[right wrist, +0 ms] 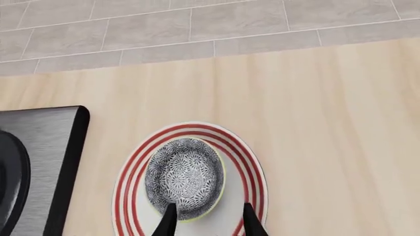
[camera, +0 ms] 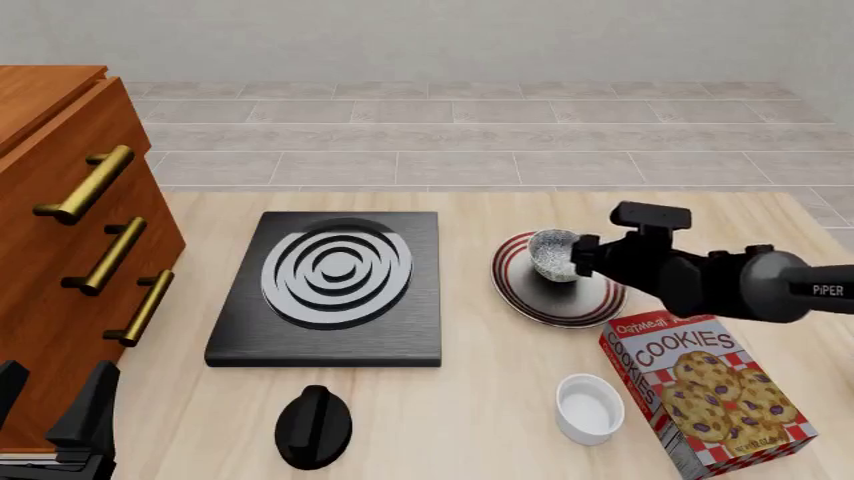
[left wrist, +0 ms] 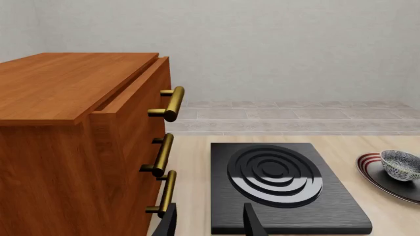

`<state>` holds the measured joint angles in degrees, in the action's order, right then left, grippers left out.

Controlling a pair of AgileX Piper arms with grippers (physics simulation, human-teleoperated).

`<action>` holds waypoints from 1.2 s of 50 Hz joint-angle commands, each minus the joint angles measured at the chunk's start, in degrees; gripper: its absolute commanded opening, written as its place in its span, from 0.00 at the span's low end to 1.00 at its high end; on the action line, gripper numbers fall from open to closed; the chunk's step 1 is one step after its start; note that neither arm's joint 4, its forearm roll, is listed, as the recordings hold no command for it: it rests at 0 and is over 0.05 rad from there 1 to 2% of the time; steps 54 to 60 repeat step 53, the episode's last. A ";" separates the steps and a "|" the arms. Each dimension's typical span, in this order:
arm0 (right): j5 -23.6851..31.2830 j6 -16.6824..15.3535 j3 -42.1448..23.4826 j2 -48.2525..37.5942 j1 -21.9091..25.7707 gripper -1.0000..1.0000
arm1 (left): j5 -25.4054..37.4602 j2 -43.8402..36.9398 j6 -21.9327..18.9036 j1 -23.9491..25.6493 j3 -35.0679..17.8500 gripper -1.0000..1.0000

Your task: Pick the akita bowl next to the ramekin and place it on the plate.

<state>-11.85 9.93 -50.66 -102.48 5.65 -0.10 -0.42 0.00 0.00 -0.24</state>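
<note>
akita bowl (right wrist: 184,177): small round bowl, dense black-and-white speckle inside, pale rim; sits upright on the plate (right wrist: 254,169), slightly off the plate's centre. plate: white, concentric dark red rings at the rim, on the wooden table (camera: 494,400) just beside the black stove (camera: 330,290).

views: right wrist view looks straight down into the bowl and shows its full pattern. front view shows the bowl (camera: 555,254) partly hidden by the right arm, and alone shows the ramekin (camera: 590,407), plain white, near the table's front edge beside an oatmeal cookies box (camera: 703,393), plus a black knob (camera: 314,427) in front of the stove. left wrist view shows the wooden drawer cabinet (left wrist: 78,137) with brass handles, bowl and plate at its far side.

right gripper (right wrist: 208,219): fingers spread, one tip over the bowl's near rim, the other over the plate just beside it; contact cannot be told.

left gripper (left wrist: 210,221): fingers apart, holding nothing, low by the cabinet, well apart from the bowl.
</note>
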 commanded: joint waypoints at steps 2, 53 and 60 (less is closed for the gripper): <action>1.56 -0.59 1.72 3.64 0.18 1.00 | 0.00 0.00 0.00 0.00 0.00 1.00; 13.32 -1.97 8.41 25.58 4.92 1.00 | 0.00 0.00 0.00 0.00 0.00 1.00; 13.32 -1.97 8.41 25.58 4.92 1.00 | 0.00 0.00 0.00 0.00 0.00 1.00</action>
